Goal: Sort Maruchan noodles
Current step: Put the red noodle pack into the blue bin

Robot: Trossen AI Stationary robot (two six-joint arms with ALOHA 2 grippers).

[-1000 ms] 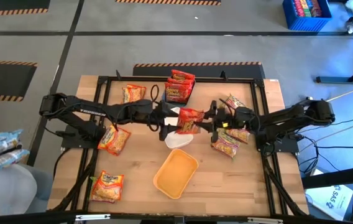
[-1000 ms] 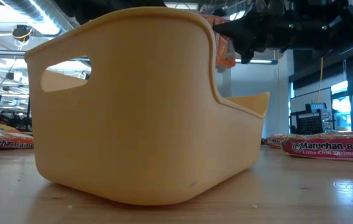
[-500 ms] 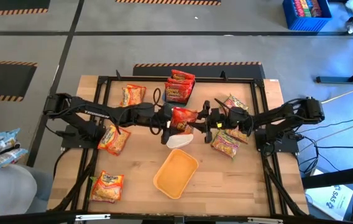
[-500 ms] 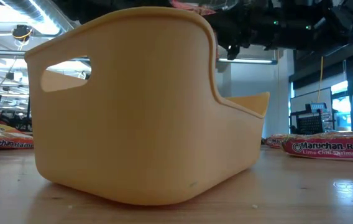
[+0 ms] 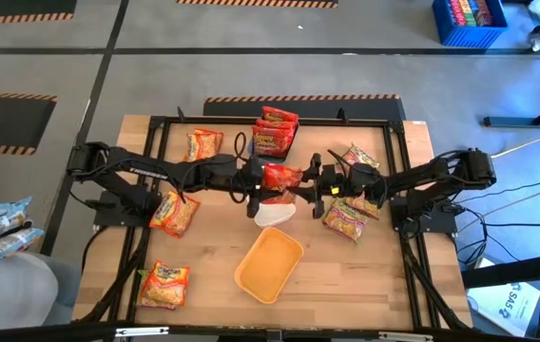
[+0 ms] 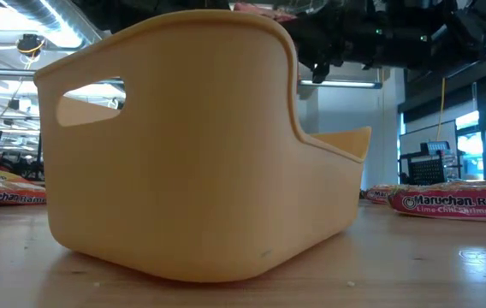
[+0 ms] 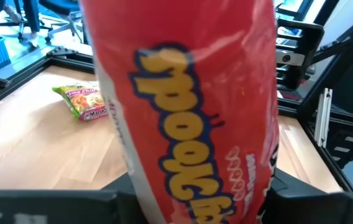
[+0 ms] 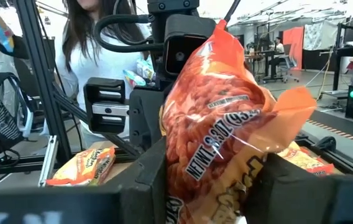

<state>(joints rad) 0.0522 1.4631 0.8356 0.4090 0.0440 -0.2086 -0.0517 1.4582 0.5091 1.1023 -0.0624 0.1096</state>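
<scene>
A red Maruchan noodle packet [image 5: 282, 177] hangs in the air over a white tray [image 5: 275, 213] at the table's middle. My left gripper [image 5: 259, 180] meets it from the left and my right gripper [image 5: 308, 180] from the right, each shut on one end. The packet fills the left wrist view [image 7: 195, 112] and the right wrist view [image 8: 220, 118]. Other noodle packets are near: a red stack in a dark bin and, flat on the table, orange ones [image 5: 204, 143] [image 5: 173, 211] [image 5: 163, 283] and green-and-red ones [image 5: 357, 157] [image 5: 346, 218]. My left gripper pinches the red packet's left end [image 7: 148, 186] between its two fingers, coming in about level from the table's left. The packet is clear of the table and the white tray. My right gripper pinches the packet's right end [image 8: 186, 177] between its two fingers, about level from the table's right. The crinkled wrapper bulges beyond the fingers, lifted clear.
An orange-yellow tray [image 5: 270, 264] stands near the front middle and fills the low view [image 6: 183, 154]. The black frame [image 5: 156, 123] rings the table. A person [image 8: 102, 37] stands beyond the table's left side. A blue crate [image 5: 468, 21] sits on the floor far right.
My right gripper has carried the red packet a little toward the table's left, up to my left gripper, then stopped. My left gripper has stayed in place and its fingers have closed from wide open onto the packet's left end.
</scene>
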